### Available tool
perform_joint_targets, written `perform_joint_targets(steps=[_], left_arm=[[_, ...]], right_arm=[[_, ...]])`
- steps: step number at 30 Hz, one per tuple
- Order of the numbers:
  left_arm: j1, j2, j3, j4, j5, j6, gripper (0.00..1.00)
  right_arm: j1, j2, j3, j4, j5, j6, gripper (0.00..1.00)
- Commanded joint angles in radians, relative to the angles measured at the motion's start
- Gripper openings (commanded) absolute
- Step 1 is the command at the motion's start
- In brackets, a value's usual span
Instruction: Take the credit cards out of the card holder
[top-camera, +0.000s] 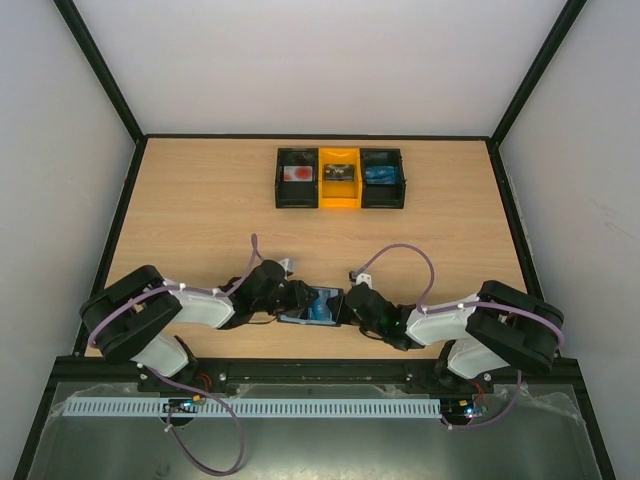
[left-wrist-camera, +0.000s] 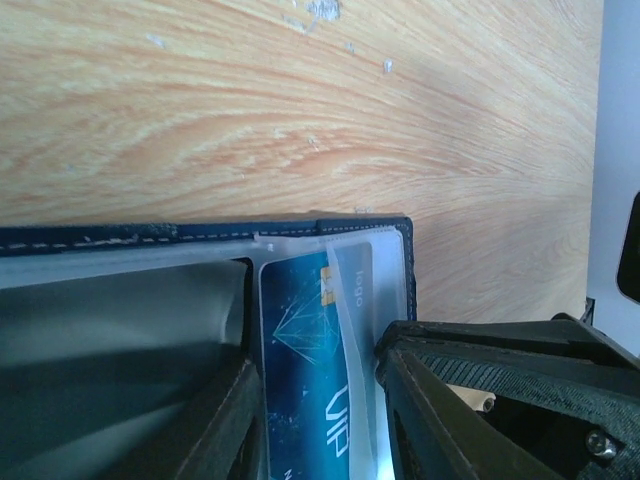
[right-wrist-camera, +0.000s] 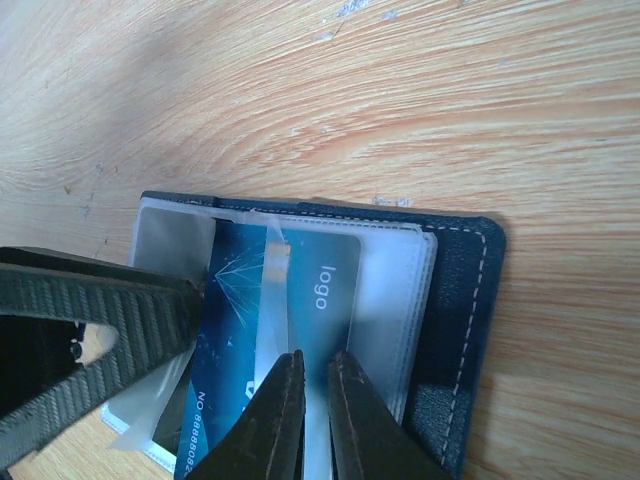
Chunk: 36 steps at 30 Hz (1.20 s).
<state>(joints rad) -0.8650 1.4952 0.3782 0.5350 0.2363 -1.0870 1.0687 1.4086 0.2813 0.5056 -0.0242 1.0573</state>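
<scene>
**Card holder.** Find the card holder (right-wrist-camera: 465, 300) directly under both pincers. It lies open and flat on the table (top-camera: 200, 220), and its navy stitched border shows just past the tips.

**Right pincer.** On the right pincer (right-wrist-camera: 317, 358) the jaws are drawn almost together, with only a thin slit between them. The tips sit over the blue credit card (right-wrist-camera: 325, 285), near its long edge on the stitched-border side. You cannot tell whether the tips pinch the card, pinch the plastic or merely press down. The card sits in a clear pocket (right-wrist-camera: 395, 300). The word "logo" is printed on the card just ahead of the tips. A narrow clear strip (right-wrist-camera: 272, 300) crosses the card just to the left of the tips.

**Left pincer.** On the left pincer (left-wrist-camera: 318, 360) the jaws stand apart. The blue card and its clear pocket lie in the gap between them. One finger (left-wrist-camera: 225, 420) lies over the dark pocket beside the card. The other finger lies over the end border of the holder. You cannot tell whether the fingers clamp anything.

**Overhead view.** The two pincers meet tip to tip over the holder. Well ahead of both pincers, at the far side of the table, stands a yellow bin (top-camera: 339, 200). A black bin (top-camera: 297, 201) touches it on one side, and a second black bin (top-camera: 382, 201) touches it on the other.
</scene>
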Motion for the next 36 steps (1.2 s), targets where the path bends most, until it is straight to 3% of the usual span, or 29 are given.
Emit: perform_joint_targets(steps=[1, 14, 36], left_arm=[[-0.011, 0.046, -0.018, 0.035, 0.037, -0.019, 0.34], [-0.012, -0.015, -0.058, 0.022, 0.003, -0.024, 0.03], [-0.011, -0.279, -0.091, -0.172, -0.13, -0.005, 0.03]], right_arm=[[0.005, 0.027, -0.036, -0.053, 0.026, 0.007, 0.1], [0.005, 0.026, -0.057, -0.026, 0.025, 0.033, 0.1], [0.005, -0.005, -0.029, -0.06, 0.027, 0.032, 0.1]])
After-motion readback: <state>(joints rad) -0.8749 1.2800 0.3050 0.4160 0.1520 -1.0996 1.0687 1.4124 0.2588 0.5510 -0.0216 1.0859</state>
